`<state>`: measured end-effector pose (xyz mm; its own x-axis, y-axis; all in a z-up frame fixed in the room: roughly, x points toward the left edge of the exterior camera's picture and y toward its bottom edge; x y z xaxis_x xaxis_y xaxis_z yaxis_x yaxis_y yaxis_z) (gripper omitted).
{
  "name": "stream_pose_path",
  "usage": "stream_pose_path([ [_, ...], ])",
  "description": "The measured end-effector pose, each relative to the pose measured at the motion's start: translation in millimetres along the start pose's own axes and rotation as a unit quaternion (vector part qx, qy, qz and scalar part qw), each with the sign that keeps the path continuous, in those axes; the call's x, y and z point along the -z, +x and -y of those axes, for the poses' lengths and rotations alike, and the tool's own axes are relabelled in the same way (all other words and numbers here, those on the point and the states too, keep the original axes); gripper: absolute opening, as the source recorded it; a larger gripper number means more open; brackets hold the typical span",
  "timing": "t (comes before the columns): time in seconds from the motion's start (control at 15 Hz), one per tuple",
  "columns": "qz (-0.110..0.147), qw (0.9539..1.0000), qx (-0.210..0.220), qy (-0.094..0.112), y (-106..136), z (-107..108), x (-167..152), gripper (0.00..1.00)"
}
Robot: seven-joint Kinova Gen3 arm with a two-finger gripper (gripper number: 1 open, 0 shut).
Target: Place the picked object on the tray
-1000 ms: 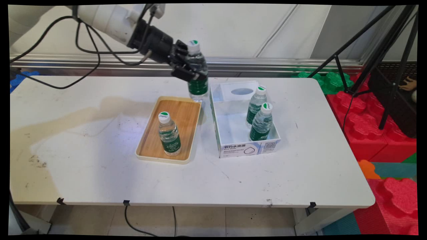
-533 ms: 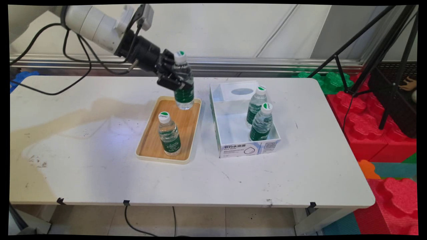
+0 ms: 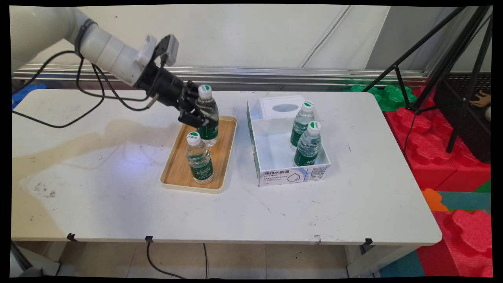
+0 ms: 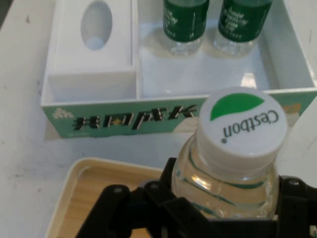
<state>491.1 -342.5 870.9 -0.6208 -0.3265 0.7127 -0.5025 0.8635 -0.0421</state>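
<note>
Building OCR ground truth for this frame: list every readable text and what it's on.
"Cestbon": cap of the held bottle in the gripper.
"节约水资源": front of the white box.
QR code: same box front, not decodable.
Cap print on the tray bottle: too small to read.
Green bottle labels: unreadable.

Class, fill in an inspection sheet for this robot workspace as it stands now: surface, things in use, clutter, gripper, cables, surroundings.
Surface: white table, stained and scuffed on its left side.
Things in use: held bottle upright over the wooden tray; second bottle stands on the tray; two bottles stand in the white box.
Clutter: nothing seen.
Gripper: gripper shut on the held bottle's upper body, below the cap.
Cables: black cables hang from the arm; another runs under the table.
Surroundings: wall behind; black tripod and red foam blocks at right.
</note>
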Motion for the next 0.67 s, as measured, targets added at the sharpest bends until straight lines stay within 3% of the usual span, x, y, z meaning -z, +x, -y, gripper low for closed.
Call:
stream_pose_path([
  [0.67, 0.014, 0.9998, 0.006, -0.01, -27, -6, -48, 0.0],
])
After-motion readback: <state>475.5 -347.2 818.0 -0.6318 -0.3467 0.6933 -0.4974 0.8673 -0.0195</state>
